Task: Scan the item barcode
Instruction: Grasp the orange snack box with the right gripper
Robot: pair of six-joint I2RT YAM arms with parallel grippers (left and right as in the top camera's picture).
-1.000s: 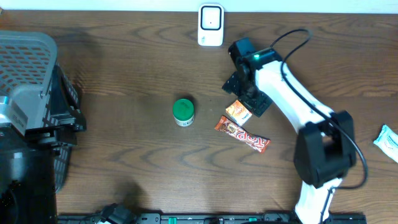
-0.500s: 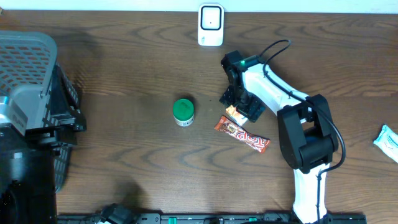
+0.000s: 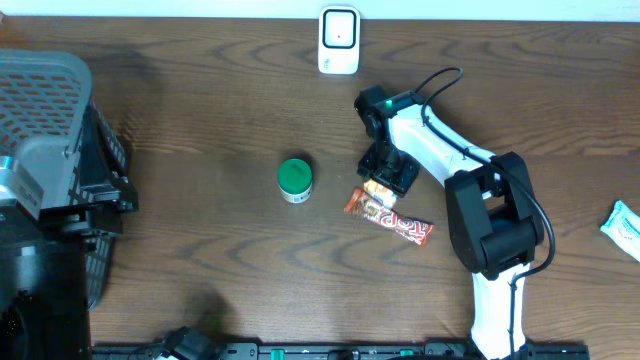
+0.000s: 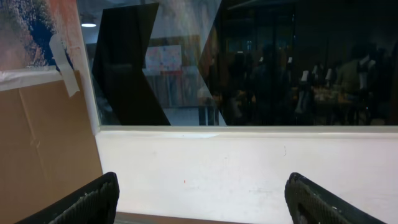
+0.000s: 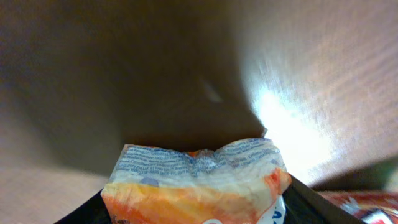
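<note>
as right gripper [image 3: 383, 183] straddles packet [image 5: 196, 186], crimp [image 5: 199, 158] points forward

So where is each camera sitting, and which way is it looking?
Overhead: above the table, looking straight down; shows the right arm and right gripper over the orange packet.
Left wrist: on the left arm, facing a wall and window; the left gripper shows its fingers.
Right wrist: low over the table, facing the orange packet between its own fingers.
Shared: overhead and right wrist both show the packet.
</note>
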